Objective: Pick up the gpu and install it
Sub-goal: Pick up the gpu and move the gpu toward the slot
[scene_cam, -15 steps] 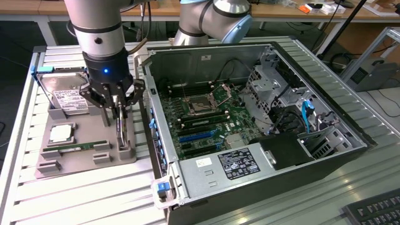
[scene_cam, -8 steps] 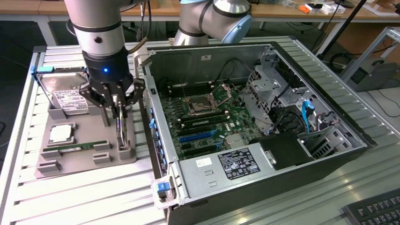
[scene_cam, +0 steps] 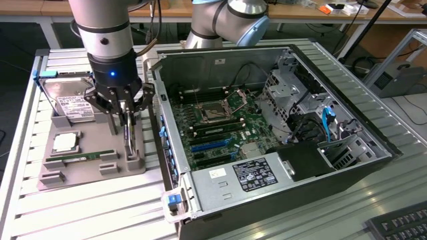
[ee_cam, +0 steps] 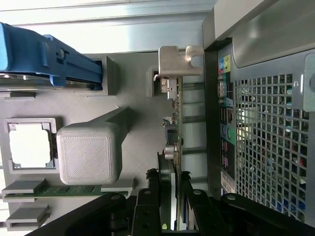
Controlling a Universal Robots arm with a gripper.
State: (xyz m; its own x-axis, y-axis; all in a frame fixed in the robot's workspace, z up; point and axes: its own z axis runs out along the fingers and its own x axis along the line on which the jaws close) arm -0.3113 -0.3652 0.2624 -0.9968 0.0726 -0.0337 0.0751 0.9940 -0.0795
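Treat the gpu [scene_cam: 128, 137] as a light but fragile load. It is a thin, stiff board that will not flex to forgive a skewed pull. The small components along its face, seen in the wrist view [ee_cam: 173, 123], would likely suffer if pinched. Your best hold is probably across the bare top edge, squeezing the two flat faces, away from the silvery end bracket [ee_cam: 179, 61]. That bracket sits at the end of the card farthest from the fingers [ee_cam: 146, 201]. The faces look smooth, so judge the grip firm enough not to slip yet no harder than that. Right now the card stands on edge directly beneath and between the fingers [scene_cam: 114, 120], seated in a slot of the grey fixture tray [scene_cam: 87, 172]. The fingers are closed, one on each side of the card's upper edge. A sliver of light shows beside the board, but they clamp it, and nothing is lifted. On the side of the fingers away from the computer case [scene_cam: 347, 165] lie the CPU [scene_cam: 65, 142] and the green RAM stick [scene_cam: 80, 157]. The hard drive [scene_cam: 70, 105] is there too, in the same tray. The case stands just beside the fingers on the other side, open, with its motherboard [scene_cam: 227, 130] exposed. All of it rests on the slatted worktop [scene_cam: 80, 210].
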